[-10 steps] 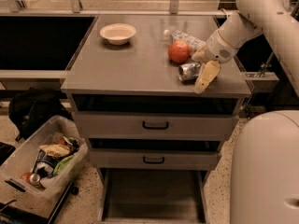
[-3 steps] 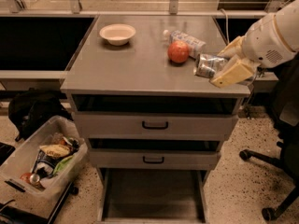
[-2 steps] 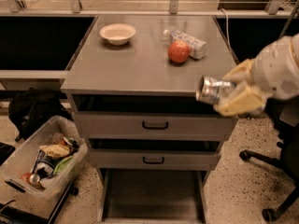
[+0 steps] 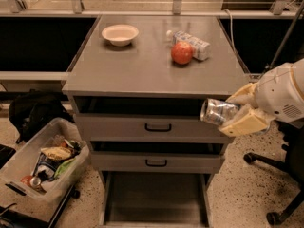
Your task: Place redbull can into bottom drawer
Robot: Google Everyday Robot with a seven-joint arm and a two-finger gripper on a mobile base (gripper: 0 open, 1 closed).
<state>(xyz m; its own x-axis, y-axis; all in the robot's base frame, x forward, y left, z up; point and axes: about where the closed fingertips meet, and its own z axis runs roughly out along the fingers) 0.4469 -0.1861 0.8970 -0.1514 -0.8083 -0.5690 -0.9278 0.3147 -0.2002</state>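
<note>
The grey cabinet (image 4: 152,75) fills the middle of your view. Its bottom drawer (image 4: 154,198) is pulled out toward the near side, with a bare dark floor. Your white arm (image 4: 285,94) comes in from the right. The gripper (image 4: 232,113) hangs just off the cabinet's near right corner, a little higher than the cabinet top. Its two fingers are clamped on the redbull can (image 4: 217,112), one above and one below. The can lies on its side with one end pointing left.

The can looks to be high above the open tray and to the right of it, so you are mid-carry. Bring it left until it is over the middle of the tray, keeping it nearer than the two drawer fronts so it cannot clip their handles. Then lower it well inside the walls before you let go. A can on its side will probably roll, so set it down close to the floor instead of dropping it.

By count:
- One cabinet with three drawers, two of them with black handles.
- One plastic bin (image 4: 28,175) of clutter, near left on the floor.
- One dark bag (image 4: 33,113) behind the bin.
- One chair base (image 4: 280,175) at the right.
- On the cabinet top, one bowl (image 4: 120,34), one plastic bottle (image 4: 192,42) and one red fruit (image 4: 182,52).
- One can, in your grip.
</note>
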